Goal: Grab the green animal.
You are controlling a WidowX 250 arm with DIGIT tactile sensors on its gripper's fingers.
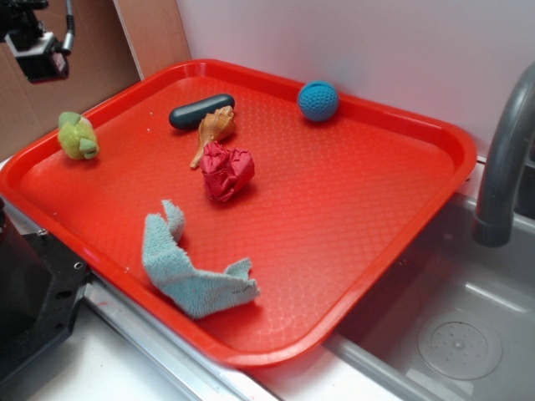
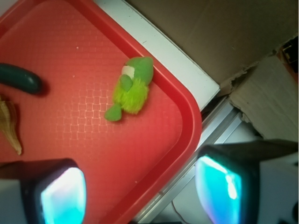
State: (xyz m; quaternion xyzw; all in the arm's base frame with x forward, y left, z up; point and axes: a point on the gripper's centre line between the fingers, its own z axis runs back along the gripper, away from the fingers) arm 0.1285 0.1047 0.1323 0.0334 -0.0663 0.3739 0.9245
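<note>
Green animal [image 2: 132, 88] on tray [image 2: 70, 56] corner, gripper [image 2: 140, 191] spread wide, hovering apart.

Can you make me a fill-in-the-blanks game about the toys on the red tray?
1. The green animal lies near the tray's far-left ____.
2. The round ball by the back rim is ____.
3. Next to the dark capsule lies a tan ____.
4. The gripper is open and holds ____.

Missing words: corner; blue; seashell; nothing
</note>
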